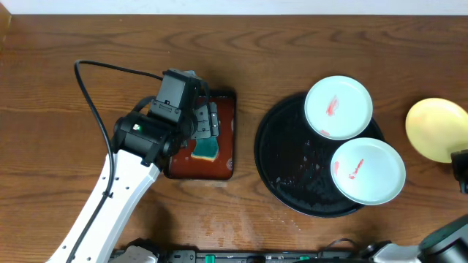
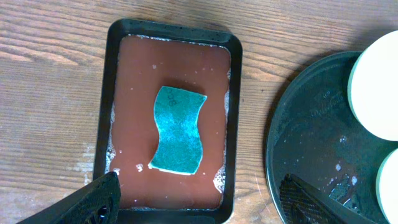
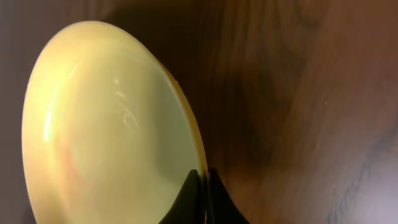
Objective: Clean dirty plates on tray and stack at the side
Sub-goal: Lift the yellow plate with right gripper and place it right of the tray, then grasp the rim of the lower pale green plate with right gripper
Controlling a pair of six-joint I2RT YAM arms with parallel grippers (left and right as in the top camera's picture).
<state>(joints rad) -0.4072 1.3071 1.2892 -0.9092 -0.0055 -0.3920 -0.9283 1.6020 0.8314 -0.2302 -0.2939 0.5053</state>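
Two white plates with red smears, one at the back point(image 1: 338, 107) and one nearer the front point(image 1: 367, 170), lie on the black tray point(image 1: 281, 164). The pale yellow plate point(image 1: 435, 128) is at the far right, off the tray; it fills the left of the right wrist view point(image 3: 106, 124). My right gripper point(image 3: 203, 176) is shut and empty by this plate's rim. My left gripper point(image 2: 199, 199) is open and empty above the red-brown rectangular tray point(image 2: 124, 106), whose teal sponge point(image 2: 179, 129) lies on the bottom. The black tray also shows at the right of the left wrist view point(image 2: 298, 137).
The red-brown tray point(image 1: 227, 164) sits left of the black tray on the wooden table. A black cable point(image 1: 91, 95) loops over the table at the left. The table's far edge runs along the top.
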